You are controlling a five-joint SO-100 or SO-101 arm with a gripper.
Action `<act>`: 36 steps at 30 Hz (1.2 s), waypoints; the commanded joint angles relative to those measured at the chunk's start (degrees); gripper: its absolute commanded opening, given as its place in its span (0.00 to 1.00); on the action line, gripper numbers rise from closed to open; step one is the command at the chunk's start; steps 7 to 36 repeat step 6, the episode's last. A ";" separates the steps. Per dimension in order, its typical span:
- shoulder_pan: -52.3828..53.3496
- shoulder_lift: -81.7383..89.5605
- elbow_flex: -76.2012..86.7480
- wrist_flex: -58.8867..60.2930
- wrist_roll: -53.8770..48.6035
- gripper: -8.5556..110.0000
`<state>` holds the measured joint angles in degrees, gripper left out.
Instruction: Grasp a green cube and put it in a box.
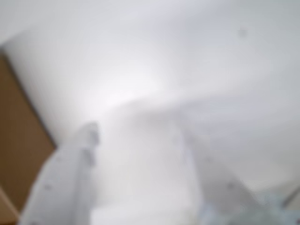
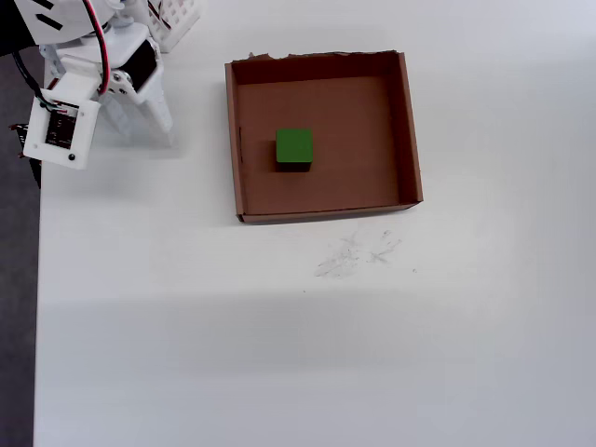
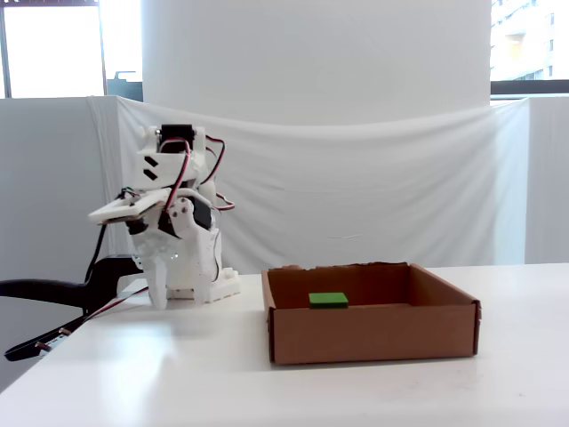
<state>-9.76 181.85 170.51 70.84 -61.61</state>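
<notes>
The green cube (image 2: 294, 148) lay flat on the floor of the cardboard box (image 2: 407, 121), a little left of the middle in the overhead view and apart from every wall. The fixed view agreed — the cube (image 3: 328, 300) sat inside the box (image 3: 373, 334), only its top showing above the front wall. Judged from that, the placing looked done.

The arm was folded back near its base at the upper left corner of the overhead view, and the tool (image 2: 154, 126) pointed down at the white surface (image 2: 279, 354), well apart from the box. From the tool the cube lay to the right in that view, past the box's left wall. The blurred wrist view showed two pale fingers (image 1: 70, 173) with bare surface between them — the tool (image 1: 136, 140) stood spread and held nothing.
</notes>
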 commanded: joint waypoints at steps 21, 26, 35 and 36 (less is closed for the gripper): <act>-0.44 0.44 -0.26 0.18 0.44 0.25; -0.44 0.44 -0.26 0.18 0.44 0.25; -0.44 0.44 -0.26 0.18 0.44 0.25; -0.44 0.44 -0.26 0.18 0.44 0.25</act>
